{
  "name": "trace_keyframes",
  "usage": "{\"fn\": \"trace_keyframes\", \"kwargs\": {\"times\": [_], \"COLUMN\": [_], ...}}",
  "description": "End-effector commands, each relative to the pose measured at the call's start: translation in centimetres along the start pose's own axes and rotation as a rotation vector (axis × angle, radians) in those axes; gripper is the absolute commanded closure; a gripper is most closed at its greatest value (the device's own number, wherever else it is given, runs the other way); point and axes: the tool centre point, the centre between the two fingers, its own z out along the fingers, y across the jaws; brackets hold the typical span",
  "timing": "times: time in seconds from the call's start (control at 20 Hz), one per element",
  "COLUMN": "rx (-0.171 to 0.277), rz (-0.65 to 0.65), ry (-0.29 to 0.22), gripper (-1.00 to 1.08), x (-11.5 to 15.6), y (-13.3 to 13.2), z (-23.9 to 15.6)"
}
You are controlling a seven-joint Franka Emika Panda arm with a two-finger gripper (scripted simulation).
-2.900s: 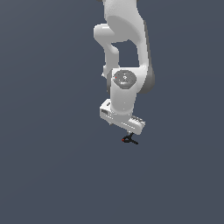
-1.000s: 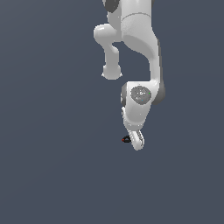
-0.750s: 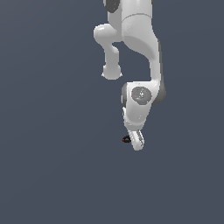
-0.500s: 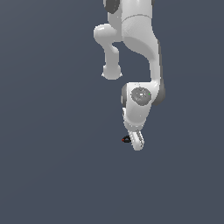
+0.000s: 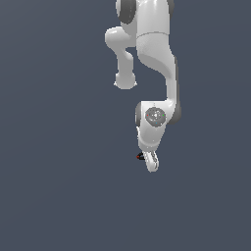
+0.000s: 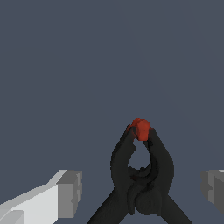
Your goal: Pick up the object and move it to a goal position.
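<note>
Arm now swung rightward, wrist dropped since earlier | gripper (image 6: 140, 188) open, fingers (image 6: 70, 194) straddling clamp (image 6: 140, 175), apart | my read: pre-grasp, closing comes next

Clamp (image 6: 141, 179) prongs cropped in wrist view; exterior: mostly arm-hidden

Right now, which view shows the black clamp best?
The wrist view: the clamp fills the lower frame, black arms meeting at a red tip, between the gripper fingers, which stand apart from it. The exterior view shows only a dark speck beside the gripper.
</note>
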Motion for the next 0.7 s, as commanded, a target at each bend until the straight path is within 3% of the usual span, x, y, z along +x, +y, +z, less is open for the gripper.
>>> {"fn": "trace_keyframes", "kwargs": {"times": [0.0, 0.1, 0.15, 0.65], "rx": [0.002, 0.002, 0.002, 0.002], "rz": [0.000, 0.000, 0.000, 0.000], "ry": [0.000, 0.000, 0.000, 0.000], "gripper": [-0.92, -0.92, 1.08, 1.08], "x": [-0.01, 0.00, 0.00, -0.01], "y": [-0.10, -0.15, -0.15, -0.15], "z": [0.53, 0.58, 0.58, 0.57]}}
